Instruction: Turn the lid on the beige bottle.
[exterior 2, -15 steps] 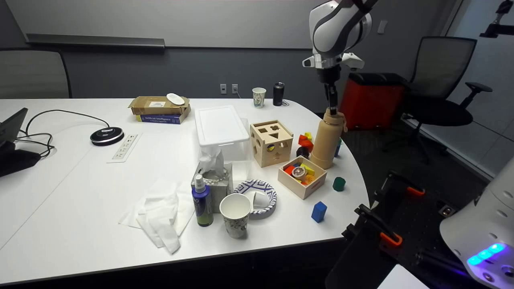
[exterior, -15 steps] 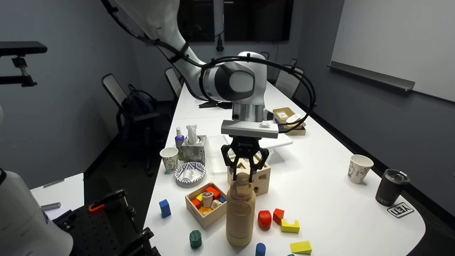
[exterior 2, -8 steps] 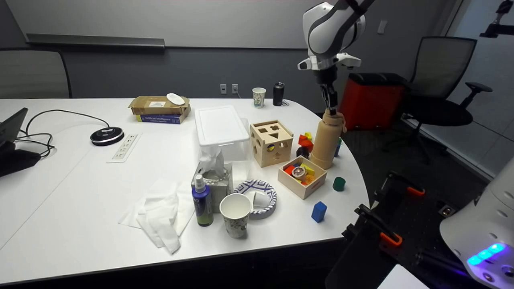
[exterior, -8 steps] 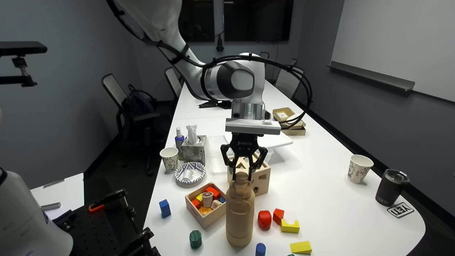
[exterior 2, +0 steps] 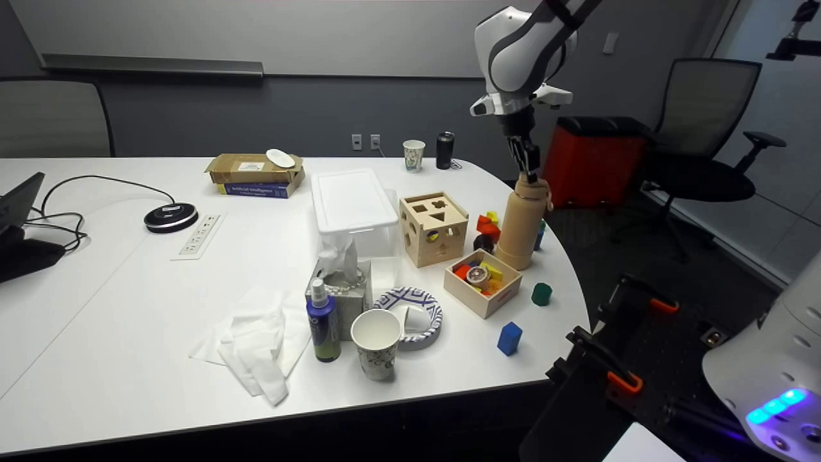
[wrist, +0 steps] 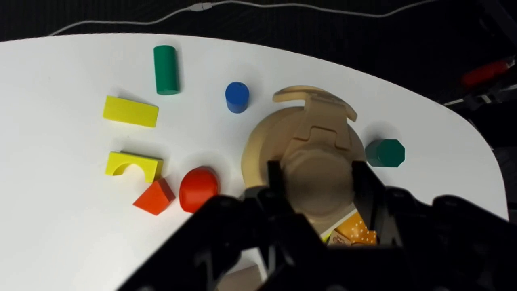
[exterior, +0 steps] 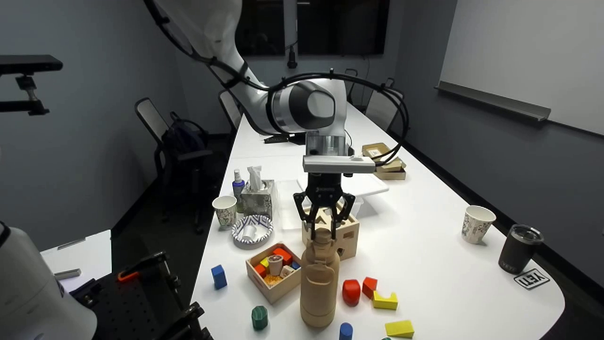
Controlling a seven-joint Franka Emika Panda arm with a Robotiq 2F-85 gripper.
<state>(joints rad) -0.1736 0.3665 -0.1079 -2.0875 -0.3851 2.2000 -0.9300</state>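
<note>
The beige bottle (exterior: 318,300) stands upright near the rounded end of the table; it also shows in an exterior view (exterior 2: 518,224) and in the wrist view (wrist: 254,149). Its beige lid (wrist: 319,182) is on top, with a carry loop (wrist: 319,99) beside it. My gripper (wrist: 318,169) points down from above, with one black finger on each side of the lid. The fingers appear to touch the lid's sides, shut on it. In both exterior views the gripper (exterior: 322,235) (exterior 2: 528,174) is at the bottle's top; the fingers partly hide the lid.
An open wooden box of blocks (exterior: 273,293) stands close beside the bottle, with a wooden shape box (exterior 2: 433,231) behind. Red (wrist: 198,189), yellow (wrist: 131,112), green (wrist: 385,153) and blue (wrist: 237,97) blocks lie around it. The table edge (wrist: 258,47) is close.
The wrist has turned and tilted, its upper part shifting left in an exterior view, while the fingers stay at the lid. The bottle has rocked only slightly. Whether the lid has turned cannot be told.
</note>
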